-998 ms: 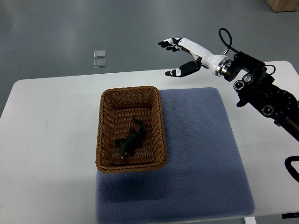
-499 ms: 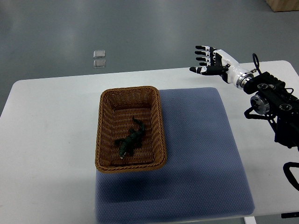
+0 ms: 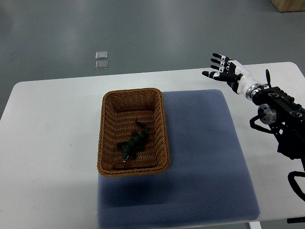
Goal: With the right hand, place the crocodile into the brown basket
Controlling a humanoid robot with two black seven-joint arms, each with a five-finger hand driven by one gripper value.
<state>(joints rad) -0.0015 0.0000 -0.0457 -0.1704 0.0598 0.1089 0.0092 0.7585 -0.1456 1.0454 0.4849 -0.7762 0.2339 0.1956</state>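
Note:
A dark green toy crocodile (image 3: 133,143) lies on the floor of the brown wicker basket (image 3: 106,138), head toward the near end. My right hand (image 3: 222,68) hovers over the table's far right part, well away from the basket, fingers spread and holding nothing. Its black arm (image 3: 281,119) comes in from the right edge. The left arm does not show.
The basket stands on the left edge of a blue-grey mat (image 3: 205,152) on a white table (image 3: 52,143). Two small clear squares (image 3: 101,60) lie on the grey floor beyond the table. A wooden corner (image 3: 289,5) shows at the top right.
My right hand has drawn back to the right, away from the basket, and turned its palm more upright. The crocodile and basket have not moved.

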